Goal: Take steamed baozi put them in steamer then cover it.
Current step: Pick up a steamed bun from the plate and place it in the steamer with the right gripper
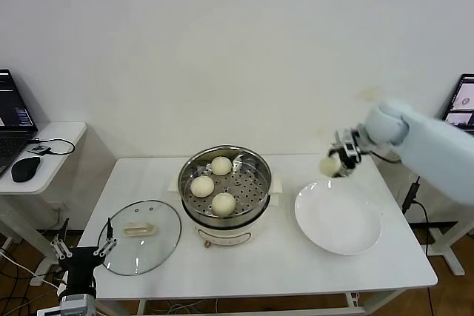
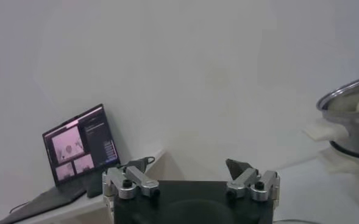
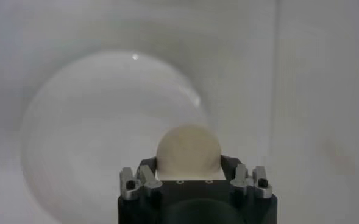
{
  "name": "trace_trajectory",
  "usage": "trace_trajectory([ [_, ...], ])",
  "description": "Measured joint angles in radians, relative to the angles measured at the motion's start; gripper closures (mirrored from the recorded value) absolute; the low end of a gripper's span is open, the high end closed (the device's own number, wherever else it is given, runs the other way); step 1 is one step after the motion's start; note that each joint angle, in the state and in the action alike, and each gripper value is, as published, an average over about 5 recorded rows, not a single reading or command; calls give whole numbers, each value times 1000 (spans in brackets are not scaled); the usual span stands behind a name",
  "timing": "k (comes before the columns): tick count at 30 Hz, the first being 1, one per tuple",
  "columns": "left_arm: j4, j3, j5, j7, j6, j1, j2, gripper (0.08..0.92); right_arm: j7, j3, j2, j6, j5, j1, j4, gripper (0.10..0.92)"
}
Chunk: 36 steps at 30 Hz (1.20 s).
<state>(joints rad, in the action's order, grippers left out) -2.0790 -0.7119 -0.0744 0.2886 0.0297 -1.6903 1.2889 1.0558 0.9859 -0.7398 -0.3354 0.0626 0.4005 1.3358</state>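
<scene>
Three cream-white baozi [image 1: 221, 166] [image 1: 202, 186] [image 1: 224, 203] lie on the perforated tray of the steel steamer [image 1: 194, 165] at the table's middle. My right gripper [image 1: 335, 166] is shut on a fourth baozi [image 1: 329, 166], held above the far edge of the white plate [image 1: 338, 218]; in the right wrist view the baozi [image 3: 188, 152] sits between the fingers over the plate [image 3: 88, 122]. The glass cover [image 1: 139, 236] with its cream handle lies flat on the table left of the steamer. My left gripper [image 1: 81, 250] is open and empty, raised at the table's front left corner.
A side table at the left holds a laptop [image 1: 13, 120] and a black mouse [image 1: 24, 169]. Another screen [image 1: 463, 101] stands at the far right. The steamer's rim [image 2: 350, 97] shows at the edge of the left wrist view, with the laptop [image 2: 78, 146] at the opposite side.
</scene>
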Motion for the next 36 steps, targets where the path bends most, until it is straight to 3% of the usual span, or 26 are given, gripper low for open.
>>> trace_trajectory([
  [16,-9,-28,20,4,2,-1,8,177,-149,179,-321,-249,332,134,-9,364],
  [36,9,-33,30,7,5,10,7,177,-252,201,-483,-366,336,-1,-131,364],
])
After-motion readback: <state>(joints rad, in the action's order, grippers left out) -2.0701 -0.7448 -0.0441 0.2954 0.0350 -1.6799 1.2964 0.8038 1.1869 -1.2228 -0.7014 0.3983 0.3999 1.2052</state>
